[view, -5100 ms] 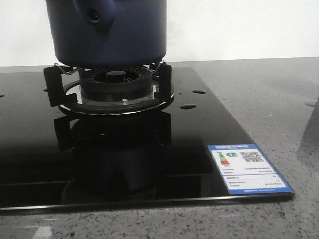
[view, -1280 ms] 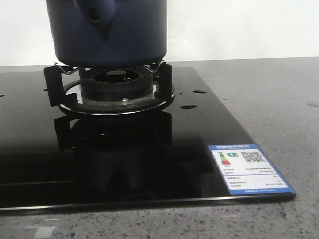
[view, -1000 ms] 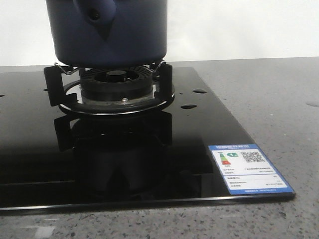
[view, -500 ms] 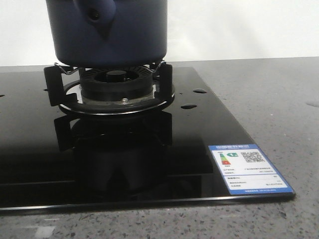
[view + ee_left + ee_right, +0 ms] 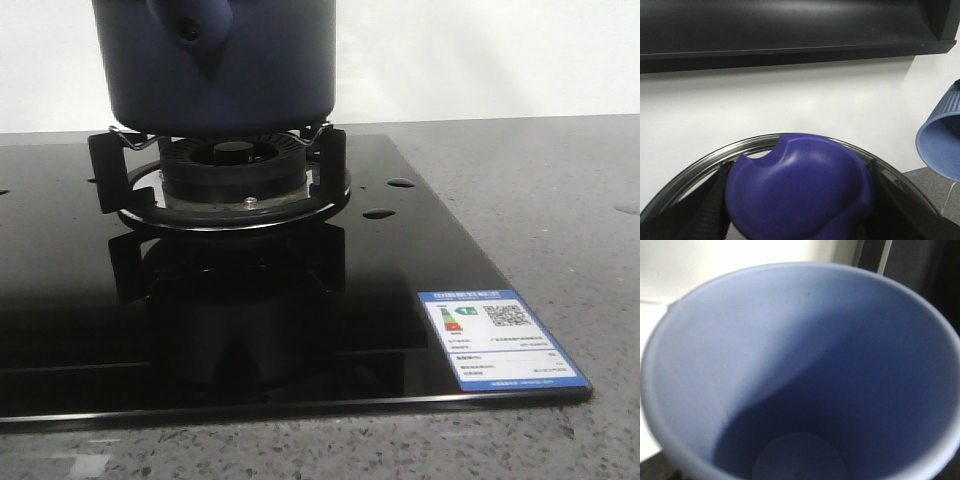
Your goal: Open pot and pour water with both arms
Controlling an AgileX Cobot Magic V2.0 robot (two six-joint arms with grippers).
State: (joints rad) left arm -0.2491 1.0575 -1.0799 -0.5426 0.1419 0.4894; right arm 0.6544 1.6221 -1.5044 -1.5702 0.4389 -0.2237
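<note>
The dark navy pot [image 5: 220,60] stands on the burner [image 5: 232,165], its handle lug [image 5: 190,25] facing me; its top is cut off by the frame. No gripper shows in the front view. My left gripper [image 5: 799,202] is shut on the blue knob [image 5: 800,190] of the steel-rimmed lid [image 5: 700,167], with dark fingers [image 5: 715,200] on either side of it. The lid is held up against a white wall. The pale blue cup [image 5: 800,365] fills the right wrist view and looks empty; my right gripper's fingers are hidden behind it. The cup also shows tilted in the left wrist view [image 5: 940,145].
The black glass stove top [image 5: 400,270] lies on a grey speckled counter [image 5: 560,200], with an energy label [image 5: 500,338] at its front right corner. Black pot supports [image 5: 108,170] ring the burner. A dark shelf [image 5: 790,30] runs above the wall.
A shadow on the counter at the right has gone since the oldest frame. The pot and the stove have not moved.
</note>
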